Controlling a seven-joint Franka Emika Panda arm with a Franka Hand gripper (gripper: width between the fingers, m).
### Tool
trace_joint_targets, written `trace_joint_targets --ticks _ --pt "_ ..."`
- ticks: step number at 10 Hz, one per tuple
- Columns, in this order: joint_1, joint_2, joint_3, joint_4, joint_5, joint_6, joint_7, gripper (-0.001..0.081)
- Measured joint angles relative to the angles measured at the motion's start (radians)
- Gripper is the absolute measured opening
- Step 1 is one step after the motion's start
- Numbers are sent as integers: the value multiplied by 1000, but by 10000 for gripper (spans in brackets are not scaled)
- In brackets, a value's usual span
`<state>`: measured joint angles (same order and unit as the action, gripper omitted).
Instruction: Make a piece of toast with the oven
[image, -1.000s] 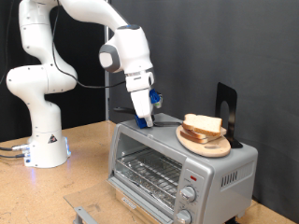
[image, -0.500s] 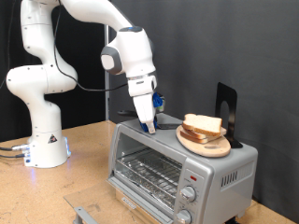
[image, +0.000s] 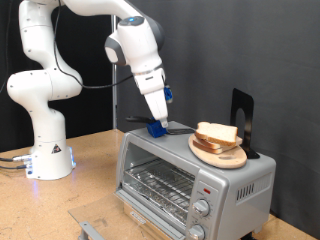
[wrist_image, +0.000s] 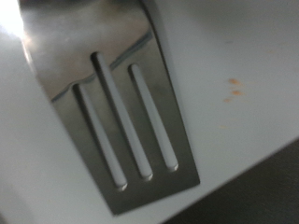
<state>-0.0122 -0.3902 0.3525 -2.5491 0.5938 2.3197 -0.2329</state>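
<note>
- The gripper (image: 157, 119) hangs over the top of the oven (image: 190, 170), near its far edge, fingers pointing down at a slant.
- It has let go of the blue handle of a spatula (wrist_image: 121, 103); the wrist view is filled with the slotted metal blade, lying flat over the oven's pale top.
- The fingers stand wide open, though the fingertips are hidden in both views.
- The bread (image: 217, 133) lies on a round wooden plate (image: 218, 153), beside the gripper towards the exterior view's right and a little lower.
- No single slice is seen apart from that pile.
- Bread of this kind is probably light, soft and easily dented, so lifting it from beneath on the flat blade likely suits it better than pinching.
- The oven door is open, and the wire rack below the gripper is bare.
</note>
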Motion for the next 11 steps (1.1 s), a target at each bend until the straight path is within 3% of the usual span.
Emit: trace_joint_targets --ticks 4,8,11 --pt "-2 -80 -2 6 -50 -63 -18 808" --pt "-3 -83 -35 65 -136 -167 -189 808" --pt "-5 -79 -44 73 -138 -187 -224 808"
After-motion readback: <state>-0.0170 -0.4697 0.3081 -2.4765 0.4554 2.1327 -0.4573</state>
